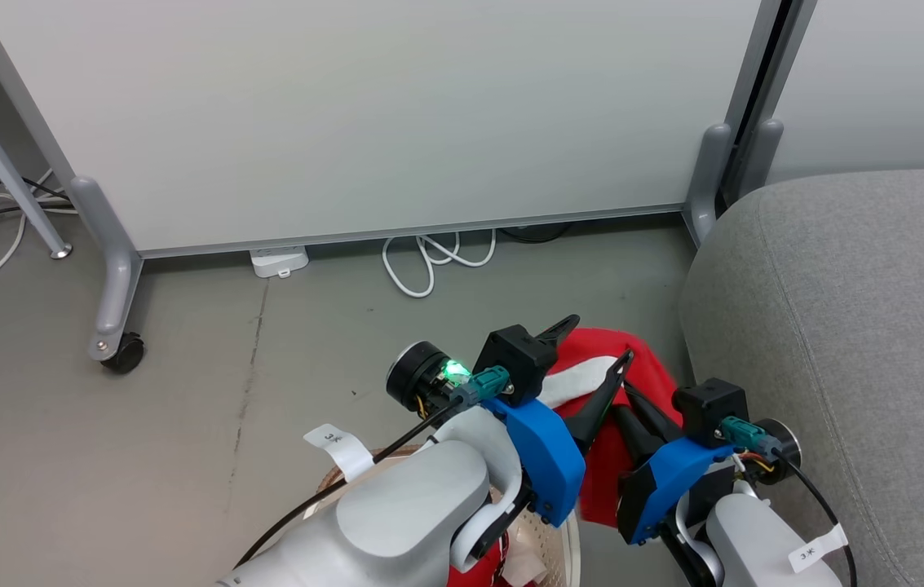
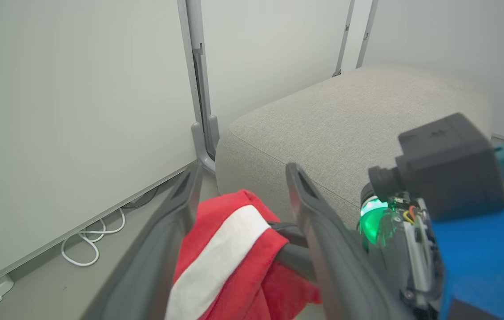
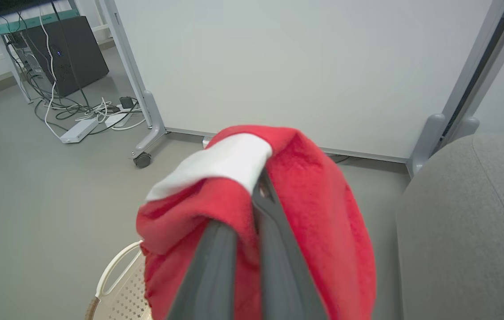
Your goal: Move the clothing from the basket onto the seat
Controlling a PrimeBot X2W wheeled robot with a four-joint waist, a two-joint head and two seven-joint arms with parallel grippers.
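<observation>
A red piece of clothing (image 1: pixel 592 377) with a white stripe hangs in the air between the basket and the seat (image 1: pixel 853 326). My right gripper (image 1: pixel 631 408) is shut on it, and the right wrist view shows the clothing (image 3: pixel 314 213) draped over the right gripper (image 3: pixel 258 186). My left gripper (image 1: pixel 599 342) is open, its fingers standing on either side of the clothing (image 2: pixel 225 249) without pinching it. The cream basket (image 1: pixel 547 542) sits below my arms, with more red cloth (image 1: pixel 478 571) inside. In the left wrist view the left gripper (image 2: pixel 243 173) points toward the grey seat (image 2: pixel 345 124).
A white partition panel (image 1: pixel 364 114) on grey wheeled feet (image 1: pixel 115 326) stands just behind, with white cables (image 1: pixel 429 261) on the floor beneath it. The basket's handle (image 3: pixel 114 271) shows at the lower left of the right wrist view. A dark computer case and cables (image 3: pixel 65 58) stand far left.
</observation>
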